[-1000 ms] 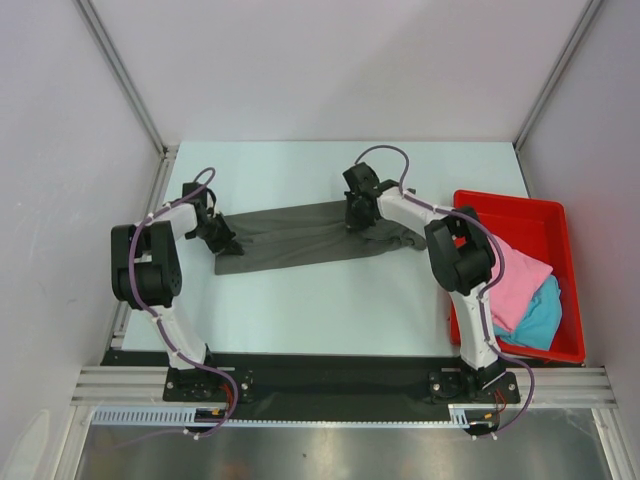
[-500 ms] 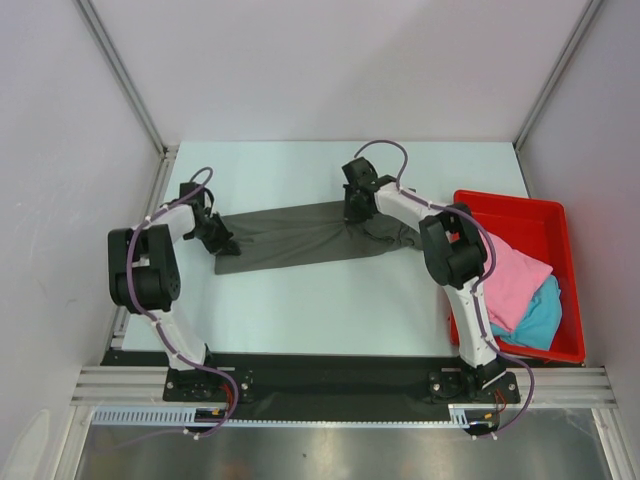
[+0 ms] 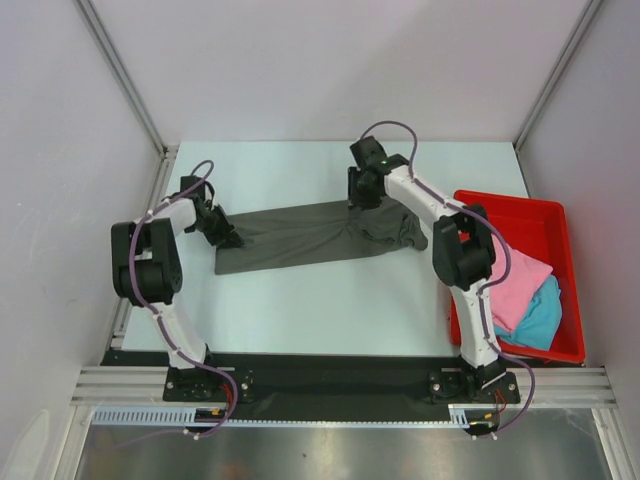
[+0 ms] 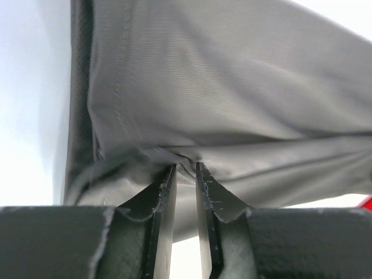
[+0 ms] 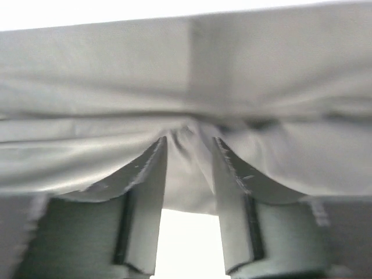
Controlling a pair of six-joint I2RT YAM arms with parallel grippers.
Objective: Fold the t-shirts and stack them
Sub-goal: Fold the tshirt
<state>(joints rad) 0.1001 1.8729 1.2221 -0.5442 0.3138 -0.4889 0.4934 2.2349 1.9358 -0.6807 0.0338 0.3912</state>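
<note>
Charcoal t-shirt (image 3: 300, 235) lies flat on table (image 3: 330, 300), long strip running between both claws. Left gripper (image 3: 228, 238) sits at its left end: fingers nearly together, thin gap, cloth bunched at tips, cannot tell if pinched. Right gripper (image 3: 360, 200) is over far edge toward right end: jaws parted, nothing between them. Pink t-shirt (image 3: 525, 275) and turquoise t-shirt (image 3: 545, 315) are piled in red tray (image 3: 510, 205), well right of right gripper.

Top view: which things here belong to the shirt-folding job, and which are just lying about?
Part of the job: charcoal-grey t-shirt, pink t-shirt, turquoise t-shirt.
Just there: red plastic tray holding the pink and turquoise shirts, white table.
</note>
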